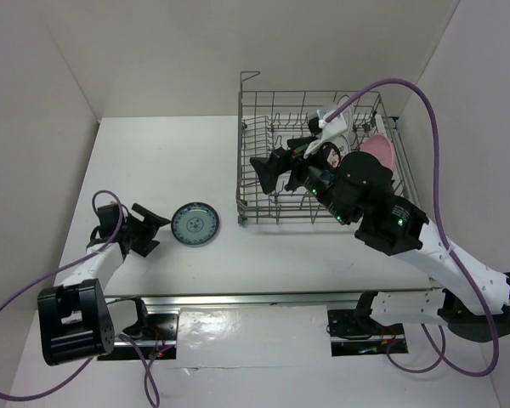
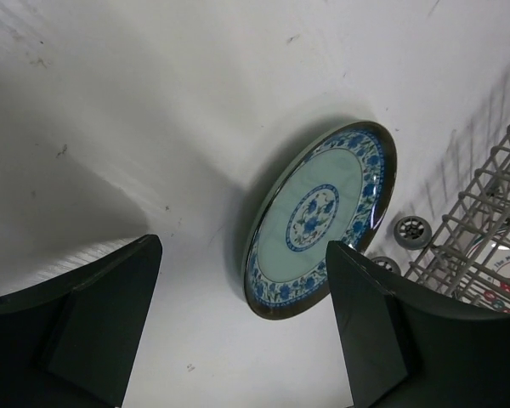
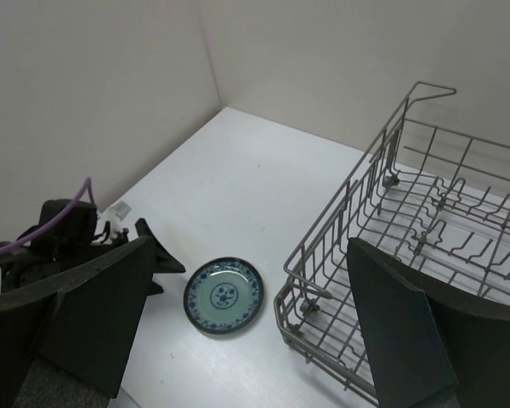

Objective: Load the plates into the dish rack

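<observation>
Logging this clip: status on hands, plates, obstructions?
Left hand open, right hand open, both empty. Teal plate flat on table, left of rack. Pink plate racked. Nothing blocking.

This is a robot lab test cell. A white bench (image 1: 280, 255) is boxed in by plain white walls (image 1: 195, 51) on three sides. The left arm (image 1: 89, 272) and right arm (image 1: 459, 268) are bolted to a metal rail (image 1: 263, 297) at the bench's near edge, and purple cables (image 1: 438, 153) loop loose. A wire rack (image 1: 263, 200) and a teal plate (image 1: 195, 223) sit straight on the bench.
</observation>
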